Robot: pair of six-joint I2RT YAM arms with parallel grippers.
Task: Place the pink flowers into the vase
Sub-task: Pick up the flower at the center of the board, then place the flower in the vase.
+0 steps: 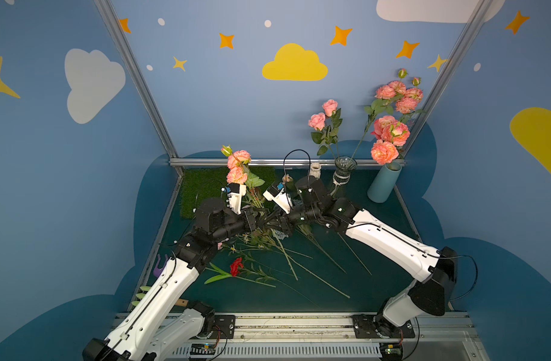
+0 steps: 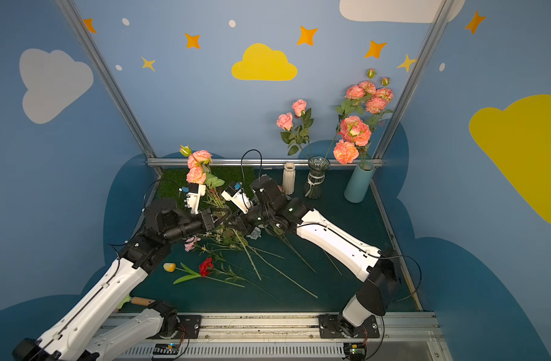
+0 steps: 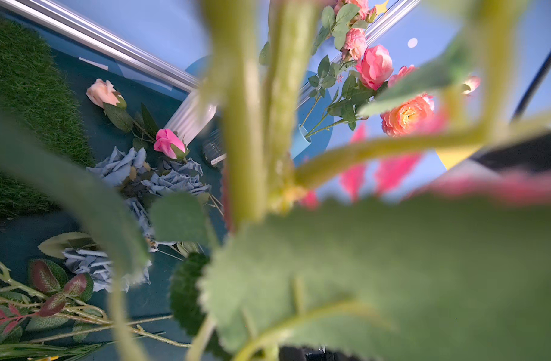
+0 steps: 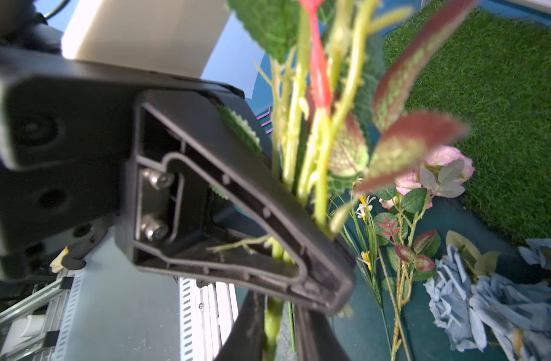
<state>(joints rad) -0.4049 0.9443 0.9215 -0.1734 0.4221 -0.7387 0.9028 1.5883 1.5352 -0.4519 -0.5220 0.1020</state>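
Note:
A stem of pink flowers (image 1: 238,163) stands upright at the middle of the table, its salmon blooms (image 2: 198,165) above both wrists. My left gripper (image 1: 258,222) is shut on its green stems from the left. In the right wrist view its black finger (image 4: 236,200) presses against them. My right gripper (image 1: 270,223) meets it from the right, and its two dark fingers sit close around a green stem (image 4: 272,328). At the back right, a glass vase (image 1: 345,175) holds two pink roses (image 1: 323,115). A teal vase (image 1: 383,185) holds several salmon blooms (image 1: 390,131).
Loose stems (image 1: 299,259), a red carnation (image 1: 236,266) and a yellow tulip (image 2: 169,266) lie on the dark mat near the front. Grey-blue roses (image 3: 174,181) lie under the arms. A white ribbed vase (image 2: 289,178) stands by the glass vase. A grass patch (image 1: 205,187) covers the back left.

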